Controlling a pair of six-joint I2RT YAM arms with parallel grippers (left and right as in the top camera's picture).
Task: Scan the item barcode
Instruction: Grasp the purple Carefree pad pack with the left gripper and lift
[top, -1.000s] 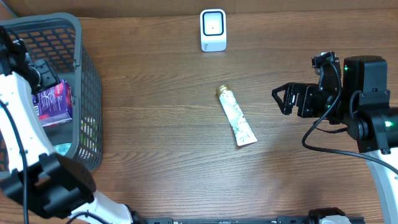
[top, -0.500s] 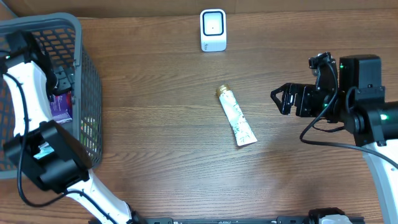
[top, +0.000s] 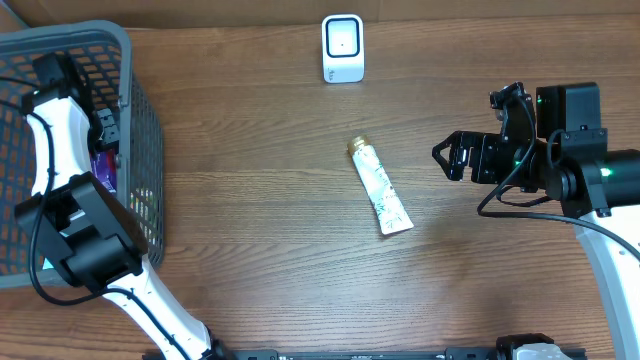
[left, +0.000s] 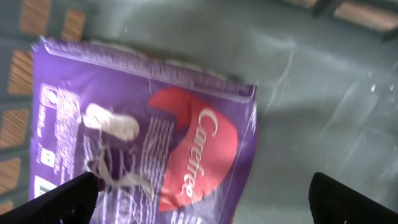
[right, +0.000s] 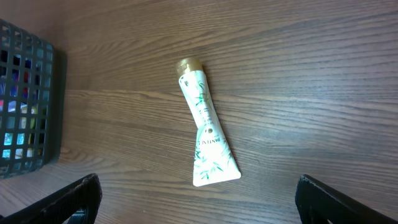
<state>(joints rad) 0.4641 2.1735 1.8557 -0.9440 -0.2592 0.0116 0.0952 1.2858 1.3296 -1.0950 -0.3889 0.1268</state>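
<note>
A white tube with green leaf print and a gold cap (top: 380, 187) lies flat mid-table, cap pointing away; it shows whole in the right wrist view (right: 205, 124). My right gripper (top: 447, 158) hovers to its right, open and empty (right: 199, 208). The white scanner (top: 343, 48) stands at the table's far edge. Inside the grey basket (top: 130, 60) my left gripper (top: 105, 128) stands open just above a purple Carefree pack (left: 143, 137), holding nothing (left: 204, 202). In the overhead view the arm covers most of the pack (top: 101, 168).
The basket fills the table's left side, and its mesh wall (right: 25, 106) shows at the left of the right wrist view. The basket's grey floor (left: 323, 93) lies beside the pack. Other packets show faintly through the mesh.
The left arm has swung deeper into the basket and its jaws have spread wider over the purple pack. The right gripper has barely moved. The tube has not moved.
</note>
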